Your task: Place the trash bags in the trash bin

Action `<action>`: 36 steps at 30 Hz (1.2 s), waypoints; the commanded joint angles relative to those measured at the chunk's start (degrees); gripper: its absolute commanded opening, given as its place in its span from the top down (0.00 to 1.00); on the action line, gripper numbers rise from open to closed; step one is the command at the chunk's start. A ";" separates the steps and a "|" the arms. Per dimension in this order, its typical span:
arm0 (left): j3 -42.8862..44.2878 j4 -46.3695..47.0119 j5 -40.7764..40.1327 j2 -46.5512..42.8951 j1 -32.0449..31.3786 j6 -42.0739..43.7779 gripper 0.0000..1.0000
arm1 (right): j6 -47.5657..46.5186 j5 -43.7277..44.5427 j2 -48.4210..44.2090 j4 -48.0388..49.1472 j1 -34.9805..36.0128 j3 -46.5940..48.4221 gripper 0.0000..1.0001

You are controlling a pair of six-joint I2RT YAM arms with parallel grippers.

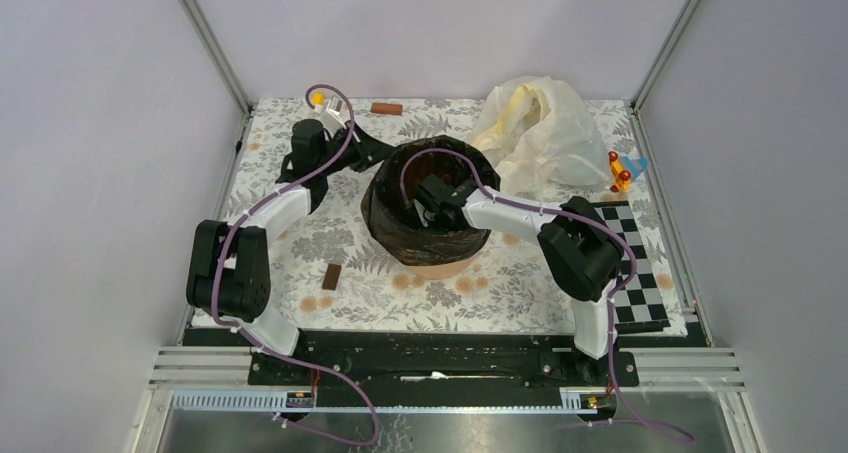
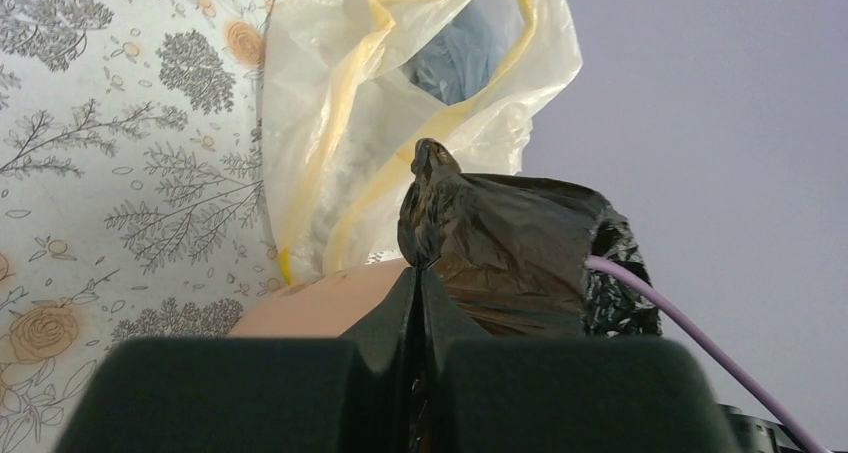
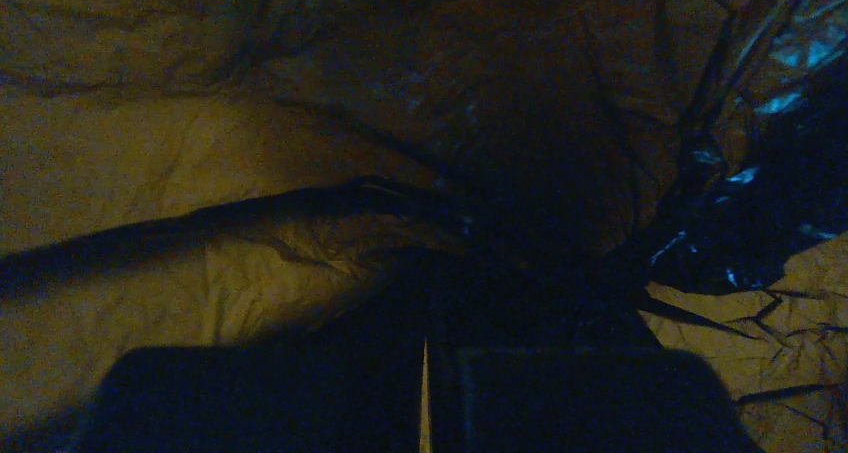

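Floral table, black bag draped over orange bin.
Left gripper pinches black bag's rim; right gripper closed tight inside orange bin.

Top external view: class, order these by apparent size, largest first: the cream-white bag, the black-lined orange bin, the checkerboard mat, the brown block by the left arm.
1. trash bin and cream-white bag: too alike to rank.
2. checkerboard mat, though it is partly covered.
3. brown block, clearly the smallest.

Trash bin standing at centre of table, trash bag lining it, draping over its rim. Larger bag lying far-right of bin. Small block lying near-left.
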 commanded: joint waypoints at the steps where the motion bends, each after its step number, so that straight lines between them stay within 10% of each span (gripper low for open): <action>1: 0.70 4.93 0.11 1.99 0.27 -0.90 0.97 | -0.11 -1.71 -3.59 0.28 -0.13 -0.36 1.00; 26: -0.06 5.18 1.34 -1.53 0.20 -1.87 0.86 | 3.93 1.63 -6.27 1.24 0.68 -0.31 0.86; 36: -1.99 1.73 -2.95 -9.00 0.93 -1.35 0.37 | 5.33 1.69 -2.87 4.41 0.70 -1.37 0.86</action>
